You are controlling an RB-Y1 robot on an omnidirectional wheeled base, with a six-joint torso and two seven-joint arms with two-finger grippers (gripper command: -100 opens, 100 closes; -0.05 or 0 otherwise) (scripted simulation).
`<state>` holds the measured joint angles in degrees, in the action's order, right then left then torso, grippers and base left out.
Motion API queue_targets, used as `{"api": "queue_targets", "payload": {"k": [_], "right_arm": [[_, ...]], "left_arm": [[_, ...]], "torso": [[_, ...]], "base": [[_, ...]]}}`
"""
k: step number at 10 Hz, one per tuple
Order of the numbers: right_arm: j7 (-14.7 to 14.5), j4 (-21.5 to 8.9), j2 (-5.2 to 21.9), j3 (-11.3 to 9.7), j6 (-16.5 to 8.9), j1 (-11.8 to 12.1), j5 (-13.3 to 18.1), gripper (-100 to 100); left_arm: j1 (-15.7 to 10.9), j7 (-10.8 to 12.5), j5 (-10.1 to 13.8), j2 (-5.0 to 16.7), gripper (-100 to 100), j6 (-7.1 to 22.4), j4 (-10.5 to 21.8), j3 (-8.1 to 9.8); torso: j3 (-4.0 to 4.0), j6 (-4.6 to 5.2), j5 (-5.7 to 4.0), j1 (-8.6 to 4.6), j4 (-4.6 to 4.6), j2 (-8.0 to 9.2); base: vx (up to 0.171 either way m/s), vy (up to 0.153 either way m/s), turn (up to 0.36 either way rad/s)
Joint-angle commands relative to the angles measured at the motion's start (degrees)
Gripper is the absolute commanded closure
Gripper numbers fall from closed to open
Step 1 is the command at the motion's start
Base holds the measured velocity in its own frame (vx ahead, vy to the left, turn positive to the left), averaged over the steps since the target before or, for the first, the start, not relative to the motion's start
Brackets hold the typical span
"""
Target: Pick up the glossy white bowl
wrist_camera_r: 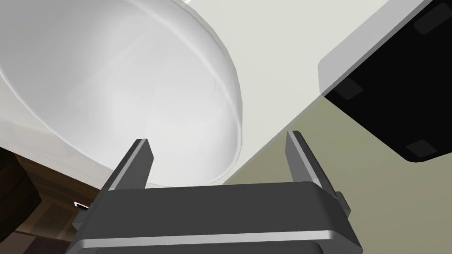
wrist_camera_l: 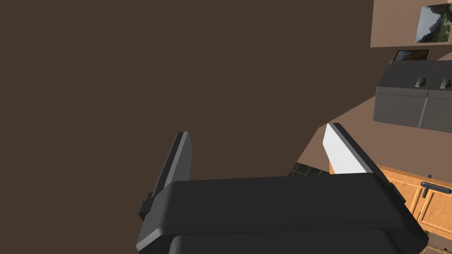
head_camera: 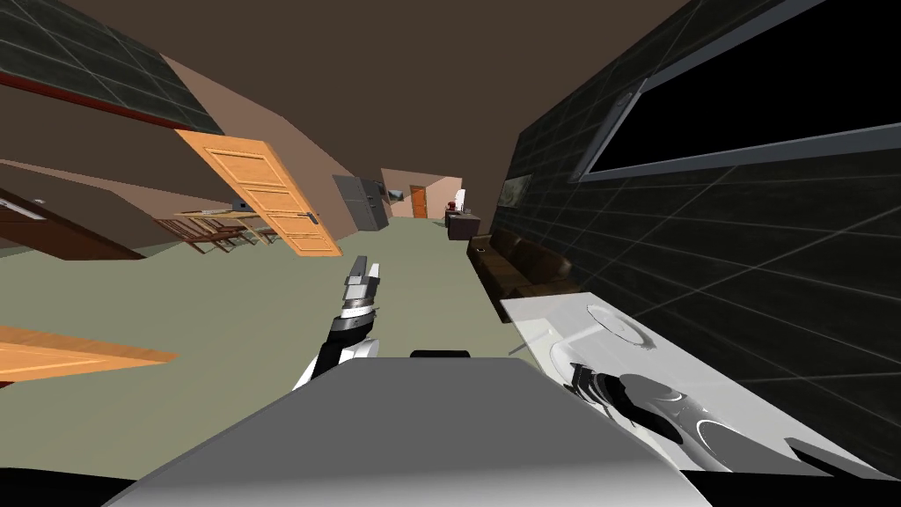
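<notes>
Standing apart in wrist view, right jaws seemingly straddle white bowl (wrist_camera_r: 132, 88).

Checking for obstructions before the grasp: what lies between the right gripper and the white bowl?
Nothing: in the right wrist view the bowl sits directly ahead of the right gripper's open fingers.

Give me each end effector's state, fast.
Left end effector: open, holding nothing.
Right end effector: open, white bowl right in front, not gripped.
</notes>
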<state>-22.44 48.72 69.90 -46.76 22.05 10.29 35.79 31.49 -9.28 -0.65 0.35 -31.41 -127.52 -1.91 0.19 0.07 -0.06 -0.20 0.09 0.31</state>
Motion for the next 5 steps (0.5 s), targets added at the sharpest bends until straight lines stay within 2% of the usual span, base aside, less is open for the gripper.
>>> {"api": "queue_targets", "payload": {"k": [1, 2, 3, 5], "right_arm": [[0.52, -1.66, -1.55, -0.01, -0.51, -0.11, -0.18, -100], [0.41, -0.72, -0.86, -0.05, -0.45, 0.02, -0.11, -100], [0.49, -0.79, -0.94, -0.06, -0.56, 0.02, -0.12, 100], [0.51, -0.76, -0.99, -0.1, -0.48, 0.07, -0.13, 100]], "left_arm": [[0.0, 0.0, 0.0, 0.0, 0, 0.0, 0.0, 0.0], [0.0, 0.0, 0.0, 0.0, 0, 0.0, 0.0, 0.0], [0.01, 0.0, 0.0, 0.0, 0, 0.0, 0.0, 0.0], [0.02, 0.0, 0.0, 0.0, 0, 0.0, 0.0, 0.0]], "torso": [[0.0, 0.0, 0.0, 0.0, 0.0, 0.0], [-0.01, 0.02, -0.01, -0.04, 0.0, -0.02], [-0.07, 0.05, 0.01, 0.02, -0.02, -0.14], [-0.16, -0.01, 0.06, 0.06, -0.04, -0.29]], "base": [[-0.076, -0.044, 0.169], [-0.032, -0.022, 0.03], [-0.006, -0.004, -0.006], [-0.003, 0.001, -0.004]]}}
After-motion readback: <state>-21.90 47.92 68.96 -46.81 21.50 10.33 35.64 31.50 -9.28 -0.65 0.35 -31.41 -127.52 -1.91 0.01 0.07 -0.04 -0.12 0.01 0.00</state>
